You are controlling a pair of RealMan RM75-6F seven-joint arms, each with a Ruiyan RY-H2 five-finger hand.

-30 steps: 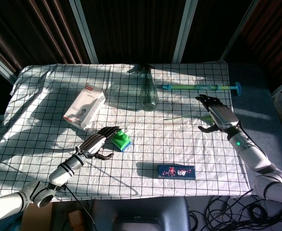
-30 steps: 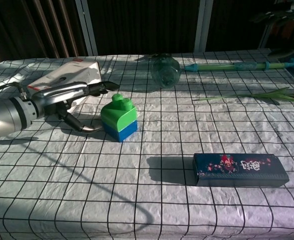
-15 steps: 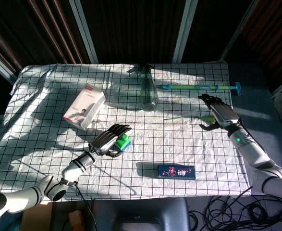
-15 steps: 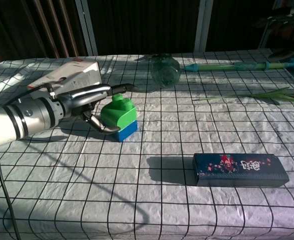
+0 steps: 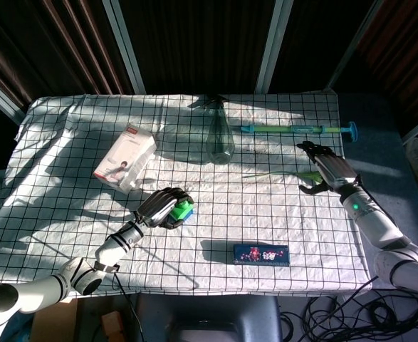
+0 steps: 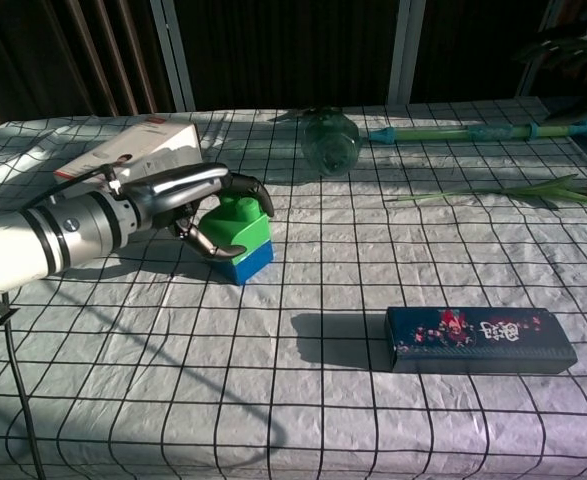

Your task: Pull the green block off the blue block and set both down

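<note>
Moved in over the last second: left hand (image 6: 188,205), from just short of the stacked blocks to cupped over them, fingers (image 6: 235,182) curled across the top of the green plastic block (image 6: 239,225) and thumb hooked against its near face. Wrapped around it, by the look; firmness of grip not readable. Green block seated on the small blue plastic block (image 6: 247,262), not yet separated, stack standing on the white black-gridded tablecloth (image 6: 303,400). Seen from the head view as the same hand (image 5: 162,206) covering most of the green block (image 5: 184,210), blue one mostly hidden.

Right hand (image 5: 326,171) far off to the right of the stack, hovering low over the cloth with fingers loosely spread, holding nothing. Shifted only slightly.

Relative to the stack: white cardboard box (image 6: 138,148) just behind the left hand; clear glass bottle (image 6: 330,142) farther back; dark blue floral-printed rectangular box (image 6: 478,338) nearer the camera and to the right; teal long-handled pump tool (image 6: 473,131) and a green-stemmed tulip (image 6: 503,190) well off to the right rear.

Judged for the step in hand: bottom block needs pinning. Best to lift the stack, bring the right hand across to grip the blue block low on its sides, then pull straight along the stud axis rather than twisting. Risk: a one-handed tug merely carries both blocks up together.
</note>
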